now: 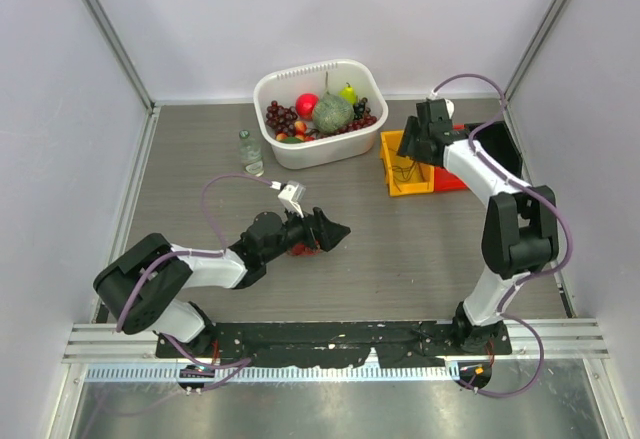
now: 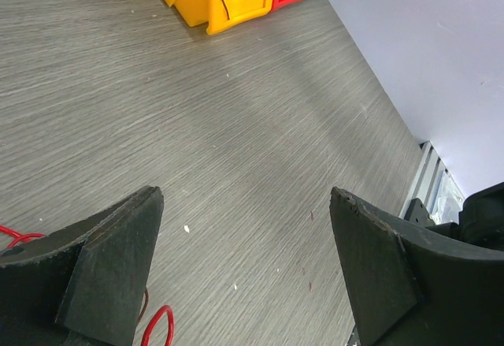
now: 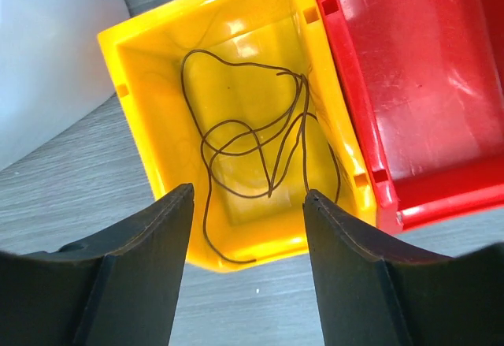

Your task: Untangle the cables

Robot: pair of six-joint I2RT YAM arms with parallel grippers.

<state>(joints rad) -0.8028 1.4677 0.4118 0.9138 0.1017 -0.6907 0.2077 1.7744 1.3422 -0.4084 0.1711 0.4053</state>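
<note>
A thin dark cable (image 3: 304,149) lies in loose loops inside the yellow bin (image 3: 134,78), one end hanging over its near rim. My right gripper (image 3: 248,192) hovers just above that bin (image 1: 407,177), open, with nothing between its fingers. Fine red cable loops (image 2: 157,326) lie on the table under my left gripper (image 2: 246,196), beside its left finger. In the top view that red cable (image 1: 300,250) shows just below the left gripper (image 1: 335,231), which is open wide and empty, low over the middle of the table.
A red bin (image 1: 450,179) adjoins the yellow one, with a black bin (image 1: 505,144) behind the right arm. A white basin (image 1: 270,84) of fruit stands at the back centre, with a small clear bottle (image 1: 250,152) to its left. Walls close in the table on three sides.
</note>
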